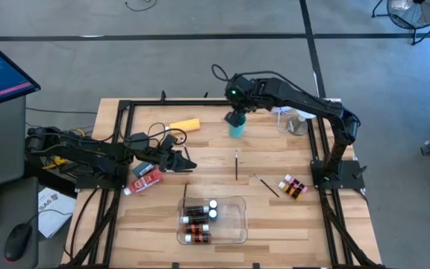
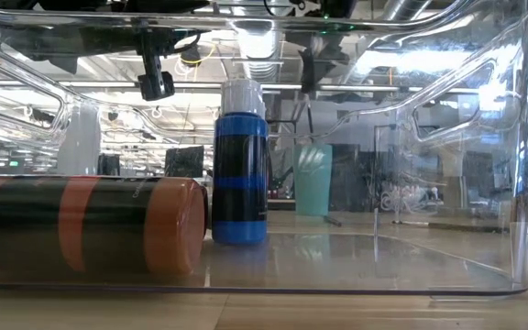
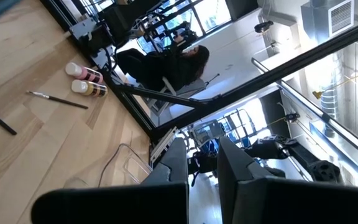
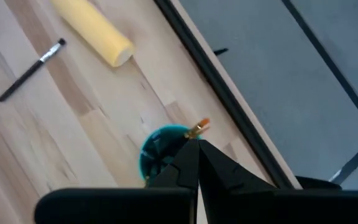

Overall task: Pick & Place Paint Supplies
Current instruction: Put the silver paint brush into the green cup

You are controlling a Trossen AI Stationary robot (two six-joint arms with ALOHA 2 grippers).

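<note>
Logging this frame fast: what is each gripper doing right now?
Left gripper: shut, holding nothing visible.
Right gripper: shut on a paint brush above the teal cup.

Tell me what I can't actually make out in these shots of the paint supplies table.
- Teal cup, high view: the right gripper covers its mouth, so its contents are hidden.
- Right wrist view: only an orange tip shows past the shut fingers; the rest is hidden.
- Bottles in the clear tray, high view: labels too small to read.
- Low view: the tray wall blurs the table behind.
- Blue-grey box: partly under the left arm.
</note>
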